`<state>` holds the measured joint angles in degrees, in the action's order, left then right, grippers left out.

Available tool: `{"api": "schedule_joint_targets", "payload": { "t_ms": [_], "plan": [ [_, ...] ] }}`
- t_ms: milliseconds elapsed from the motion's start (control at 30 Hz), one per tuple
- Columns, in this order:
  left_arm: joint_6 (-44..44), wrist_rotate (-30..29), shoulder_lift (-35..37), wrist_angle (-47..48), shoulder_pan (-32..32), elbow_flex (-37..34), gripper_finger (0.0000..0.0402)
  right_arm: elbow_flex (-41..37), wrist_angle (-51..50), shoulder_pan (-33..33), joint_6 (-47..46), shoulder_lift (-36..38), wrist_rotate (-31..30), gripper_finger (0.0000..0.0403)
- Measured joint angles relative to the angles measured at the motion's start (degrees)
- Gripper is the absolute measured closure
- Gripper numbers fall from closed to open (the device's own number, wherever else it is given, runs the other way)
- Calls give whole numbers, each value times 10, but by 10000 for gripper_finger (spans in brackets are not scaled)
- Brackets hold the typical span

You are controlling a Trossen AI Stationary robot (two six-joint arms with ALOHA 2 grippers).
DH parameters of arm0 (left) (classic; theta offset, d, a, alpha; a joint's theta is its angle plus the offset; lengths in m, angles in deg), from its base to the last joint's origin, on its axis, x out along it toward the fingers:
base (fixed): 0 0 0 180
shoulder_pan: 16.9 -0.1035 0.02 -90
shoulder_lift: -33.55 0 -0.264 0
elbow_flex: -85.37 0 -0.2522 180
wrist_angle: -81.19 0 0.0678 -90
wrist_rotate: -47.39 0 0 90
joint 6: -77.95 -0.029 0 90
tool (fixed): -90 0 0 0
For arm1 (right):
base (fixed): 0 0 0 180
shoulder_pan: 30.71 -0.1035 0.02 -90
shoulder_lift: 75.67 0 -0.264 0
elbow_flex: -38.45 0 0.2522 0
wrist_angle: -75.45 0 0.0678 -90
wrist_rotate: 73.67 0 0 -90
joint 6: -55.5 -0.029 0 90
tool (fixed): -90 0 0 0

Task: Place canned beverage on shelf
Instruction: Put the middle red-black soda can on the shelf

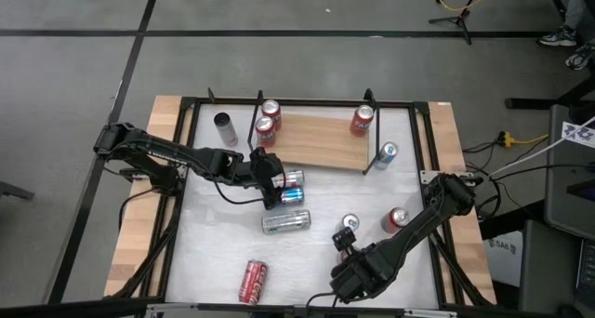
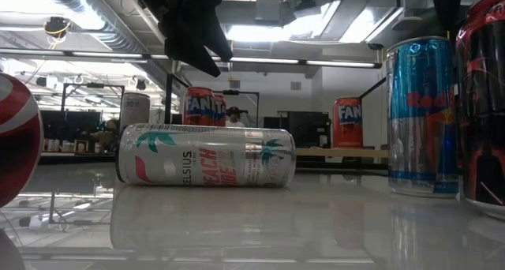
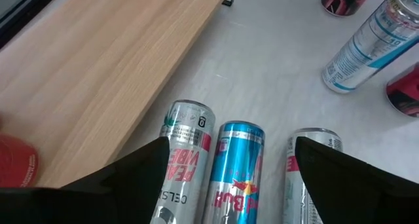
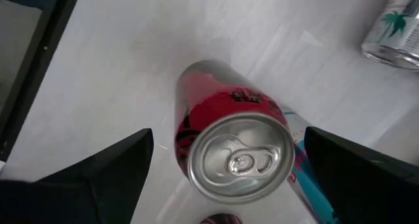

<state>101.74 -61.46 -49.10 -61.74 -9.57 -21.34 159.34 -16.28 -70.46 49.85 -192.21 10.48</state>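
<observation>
My left tool [image 3: 229,185] released, straddling blue can [image 3: 237,168] lying beside shelf [image 1: 321,141] (short carry). Right tool [image 4: 226,178] spread over upright red can [image 4: 229,142], waiting.

My worktop [image 1: 325,253] was white, smooth and shiny, so the cans showed in it like in a mirror. Its side strips [image 1: 139,225] were pale wood. The shelf [image 3: 105,67] was light brown wood with fine lines in it, and it looked matt, not shiny. Thin black metal rods [image 1: 368,132] stood at its ends. The cans were smooth, shiny metal. The blue can [image 3: 236,168] below my left pincer [image 3: 229,162] gleamed. The red can [image 4: 229,145] under my right pincer [image 4: 229,165] had a bright silver metal top. The white can [image 2: 207,155] lying on its side had a glossy skin. My fingers [image 3: 137,165] looked dark and matt.
</observation>
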Motion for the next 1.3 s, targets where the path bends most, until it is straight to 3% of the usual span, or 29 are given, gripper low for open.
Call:
{"api": "schedule_joint_targets", "payload": {
  "t_ms": [467, 833, 1300],
  "plan": [
    [0, 0, 0, 0, 0, 0, 79, -3, 2, 0, 0, -6, 4, 17],
    [0, 0, 0, 0, 0, 0, 79, -112, 63, 0, 0, -7, 5, 17],
    [1, 0, 0, 0, 0, 0, 79, -116, 81, 0, 0, -7, 4, 17]
  ]
}}
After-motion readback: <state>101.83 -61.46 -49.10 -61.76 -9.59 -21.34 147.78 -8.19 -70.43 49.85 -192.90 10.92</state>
